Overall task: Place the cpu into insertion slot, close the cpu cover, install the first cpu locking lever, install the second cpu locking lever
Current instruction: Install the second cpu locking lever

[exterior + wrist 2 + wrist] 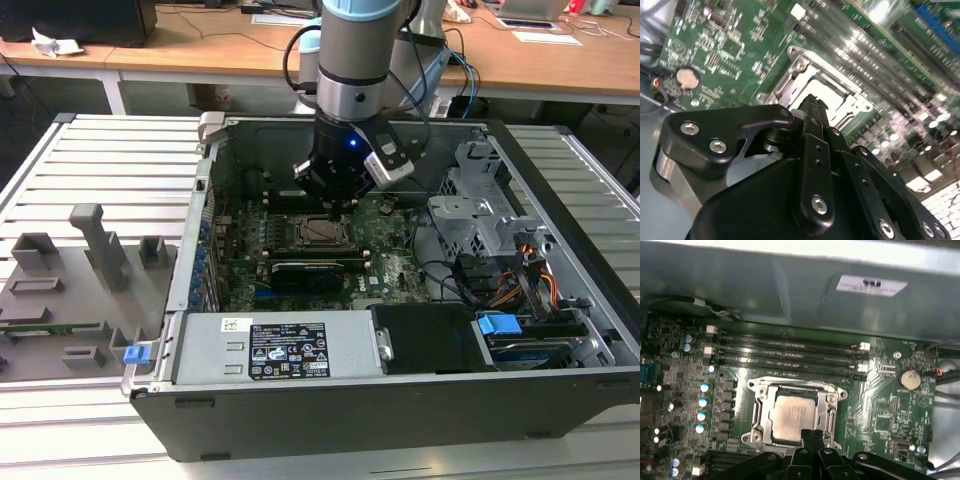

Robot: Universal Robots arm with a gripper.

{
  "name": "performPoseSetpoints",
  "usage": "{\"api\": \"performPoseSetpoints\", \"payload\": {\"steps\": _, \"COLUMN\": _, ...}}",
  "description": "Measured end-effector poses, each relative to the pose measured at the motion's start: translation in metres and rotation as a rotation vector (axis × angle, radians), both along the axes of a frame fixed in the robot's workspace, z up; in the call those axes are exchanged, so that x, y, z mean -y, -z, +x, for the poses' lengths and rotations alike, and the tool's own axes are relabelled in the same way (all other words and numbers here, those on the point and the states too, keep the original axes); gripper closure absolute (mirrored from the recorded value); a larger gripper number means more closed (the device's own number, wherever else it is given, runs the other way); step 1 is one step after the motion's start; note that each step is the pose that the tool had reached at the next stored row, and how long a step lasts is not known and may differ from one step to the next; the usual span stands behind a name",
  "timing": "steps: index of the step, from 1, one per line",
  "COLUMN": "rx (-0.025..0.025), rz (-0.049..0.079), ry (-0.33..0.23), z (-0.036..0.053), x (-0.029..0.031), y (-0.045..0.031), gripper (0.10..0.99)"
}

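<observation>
Workshop: opened computer case (400, 400) on slatted workbench (110, 160).

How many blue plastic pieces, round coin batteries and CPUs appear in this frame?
Blue plastic pieces: more than 2, including a blue tab inside the case and a blue clip on the grey fixture.
Coin battery: 1.
cpu: 1, seated in the insertion slot.
Total: more than 4.

cpu (794, 416): near edge hidden behind the gripper (812, 434) — fingertips overlap it
insertion slot (815, 95): near edge blocked by the gripper — rest sharp
</observation>
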State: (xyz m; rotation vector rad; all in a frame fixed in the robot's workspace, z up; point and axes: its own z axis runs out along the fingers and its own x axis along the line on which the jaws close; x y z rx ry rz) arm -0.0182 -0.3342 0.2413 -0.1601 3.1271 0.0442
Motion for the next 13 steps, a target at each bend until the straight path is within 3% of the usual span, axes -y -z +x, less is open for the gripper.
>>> {"api": "performPoseSetpoints", "payload": {"steps": 4, "rx": 0.0, "rz": 0.001, "ry": 0.0, "z": 0.0, "x": 0.0121, "y": 0.0002, "gripper": 0.98}}
{"api": "performPoseSetpoints", "payload": {"steps": 9, "rx": -0.0013, "rz": 0.009, "ry": 0.0, "z": 0.0, "x": 0.0185, "y": 0.0034, "gripper": 0.98}}
{"api": "performPoseSetpoints", "payload": {"steps": 13, "rx": -0.0013, "rz": 0.015, "ry": 0.0, "z": -0.0001, "x": 0.0274, "y": 0.0047, "gripper": 0.98}}
